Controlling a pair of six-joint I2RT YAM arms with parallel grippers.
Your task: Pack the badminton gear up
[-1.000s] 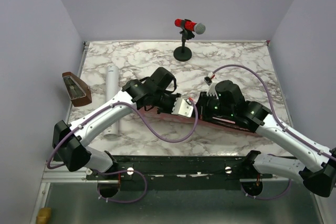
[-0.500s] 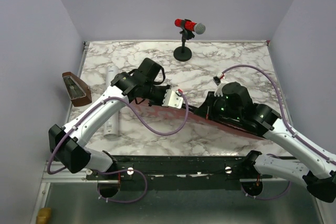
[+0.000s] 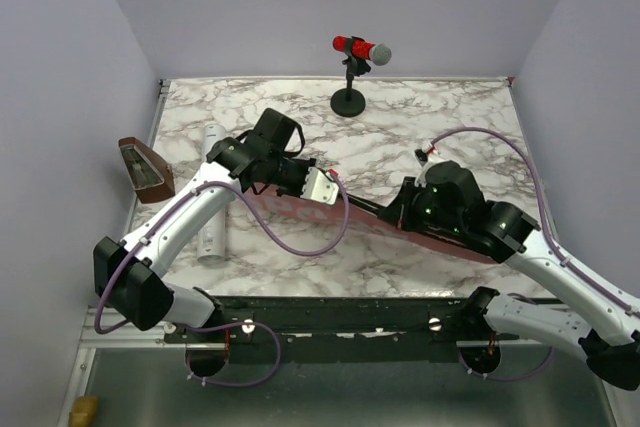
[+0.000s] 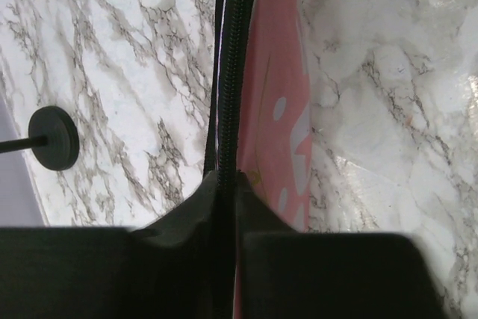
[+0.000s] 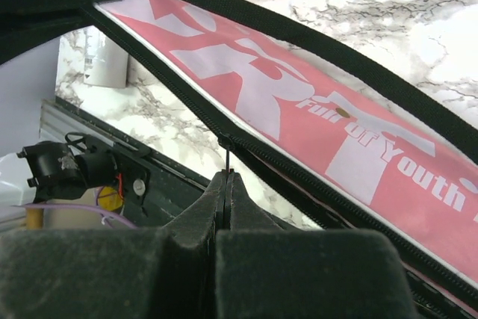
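1. Badminton bag (image 5: 299, 80): a long pink one with white lettering. It lies slantwise across the middle of the bench (image 3: 460, 117), running from left of centre toward the near right corner.
2. A black strap (image 5: 299, 35) runs along the badminton bag's length. A black zip (image 4: 237, 72) follows one long edge.
3. The left gripper (image 4: 226, 178) is partway along the bag, in from its left end. Its fingers are drawn together on the black zipped edge, with pink cloth showing just to one side of them.
4. The right gripper (image 5: 226, 177) is further along the same edge, toward the bag's right end. Its fingers are pressed tight together on the thin zip pull (image 5: 226, 156), which stands up from the zip line.
5. Whether the stretch of zip between the two grippers is done up cannot be told.
6. A long white tube (image 3: 212, 187) lies on the bench near the left edge, lengthwise from far to near. It is just beside the bag's left end.
7. A red microphone (image 3: 361, 48) on a black stand (image 3: 348, 102) is at the middle of the far edge, apart from the bag.
8. A small brown wedge-shaped box (image 3: 145, 169) sits just outside the bench's left edge, against the wall.
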